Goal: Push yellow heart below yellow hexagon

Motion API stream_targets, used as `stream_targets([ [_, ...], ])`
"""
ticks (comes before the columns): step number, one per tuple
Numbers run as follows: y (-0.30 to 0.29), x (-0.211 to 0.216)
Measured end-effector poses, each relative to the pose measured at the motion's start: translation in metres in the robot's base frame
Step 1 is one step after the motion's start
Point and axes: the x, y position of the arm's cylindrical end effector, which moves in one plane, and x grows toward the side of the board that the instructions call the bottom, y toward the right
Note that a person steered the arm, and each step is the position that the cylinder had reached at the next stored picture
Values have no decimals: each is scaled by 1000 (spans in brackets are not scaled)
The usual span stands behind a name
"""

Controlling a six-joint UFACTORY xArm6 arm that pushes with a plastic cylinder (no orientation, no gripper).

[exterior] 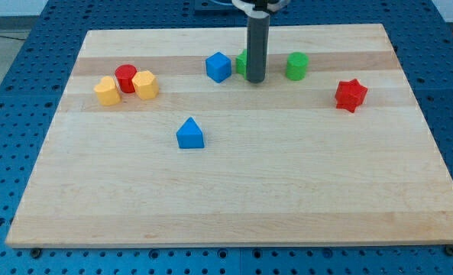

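The yellow heart (107, 91) lies at the view's left, touching the red cylinder (125, 77) on that block's lower left. The yellow hexagon (145, 84) sits just right of the red cylinder, touching it. The heart is left of the hexagon and slightly lower. My tip (256, 80) is near the view's top centre, far right of both yellow blocks, standing in front of a green block (243, 63) that it partly hides.
A blue cube (218, 66) sits left of my tip. A green cylinder (296, 66) is to its right. A red star (351, 94) is at the right. A blue triangle (189, 134) lies lower in the middle. The wooden board (234, 206) ends on all sides.
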Motion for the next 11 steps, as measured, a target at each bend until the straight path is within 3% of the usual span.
stream_targets([
  [1,-3,18],
  [3,-159,66],
  [4,-209,106],
  [5,-281,103],
  [6,-311,77],
  [7,-297,44],
  [8,-245,35],
  [11,-196,70],
])
